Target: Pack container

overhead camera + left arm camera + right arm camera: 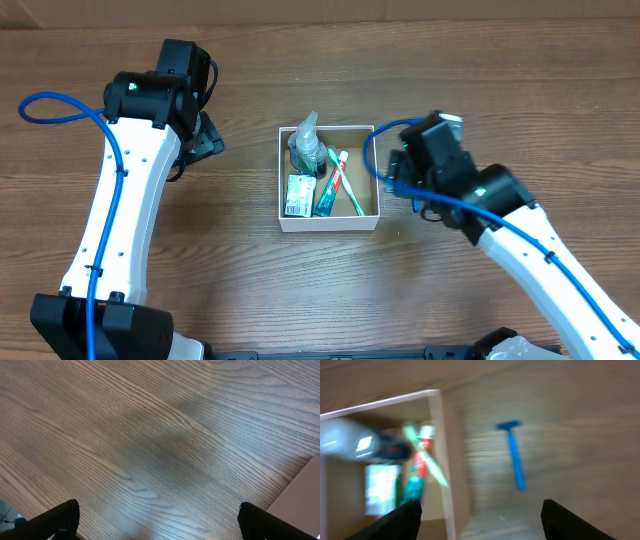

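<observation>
Wood-grain table (230,270), container (330,222) sitting btwn the 2 grippers. Inside container: clear bottle (307,148), toothpaste tube (333,182), green toothbrush (350,192), green-white packet (298,195). Blue razor (515,455) lies just outside container's wall (blurry view). Right gripper (480,515) by container's right side, jaws apart, nothing held. Left gripper (160,522) left of container, jaws wide apart, nothing held.

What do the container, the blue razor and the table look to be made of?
Container: likely cardboard, with matte white walls and a brown inside.
Razor: probably plastic, a uniform bright blue, though the view is blurred.
Table: wood or wood-look laminate, with visible grain and a slight sheen; which of the two cannot be told.
</observation>
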Robot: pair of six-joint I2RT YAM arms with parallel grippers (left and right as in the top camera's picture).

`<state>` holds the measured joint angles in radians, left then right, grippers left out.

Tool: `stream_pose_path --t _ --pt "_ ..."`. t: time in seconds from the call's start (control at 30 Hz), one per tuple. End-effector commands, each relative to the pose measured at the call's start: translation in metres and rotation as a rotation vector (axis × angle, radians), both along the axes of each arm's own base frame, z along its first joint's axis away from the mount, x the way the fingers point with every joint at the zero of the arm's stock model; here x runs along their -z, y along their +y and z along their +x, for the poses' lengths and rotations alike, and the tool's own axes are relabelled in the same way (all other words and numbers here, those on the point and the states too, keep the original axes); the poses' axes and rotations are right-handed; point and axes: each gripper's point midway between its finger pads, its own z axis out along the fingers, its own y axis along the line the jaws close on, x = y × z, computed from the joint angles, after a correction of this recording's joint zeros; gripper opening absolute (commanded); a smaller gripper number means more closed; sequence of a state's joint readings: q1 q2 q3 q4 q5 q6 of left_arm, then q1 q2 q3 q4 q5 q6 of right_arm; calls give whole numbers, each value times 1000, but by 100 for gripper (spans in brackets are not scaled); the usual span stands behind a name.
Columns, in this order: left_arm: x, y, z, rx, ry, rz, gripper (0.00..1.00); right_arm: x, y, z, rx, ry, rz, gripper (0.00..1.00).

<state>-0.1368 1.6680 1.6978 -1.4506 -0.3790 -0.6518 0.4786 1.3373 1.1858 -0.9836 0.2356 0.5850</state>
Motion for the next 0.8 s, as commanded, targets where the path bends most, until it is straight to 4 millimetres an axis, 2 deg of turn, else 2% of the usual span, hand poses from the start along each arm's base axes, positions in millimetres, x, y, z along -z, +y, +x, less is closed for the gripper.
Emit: stream_pose_path --t 0.0,0.03,0.4,0.57,0.7,0.77 --pt "-11 3 2 -5 -38 8 100 -3 -30 6 177 0 23 91" --pt "-11 3 2 -5 -38 8 100 -2 -32 6 183 5 26 100" --pt "-12 2 4 -4 -47 6 100 2 -26 1 167 46 78 100" --pt "-12 3 5 -5 -48 6 100 6 -28 -4 275 76 124 100" --pt "-12 3 5 -5 -48 6 100 18 -34 -7 319 95 101 100" --pt "-12 3 5 -5 -48 6 100 31 -41 -10 376 116 72 100"
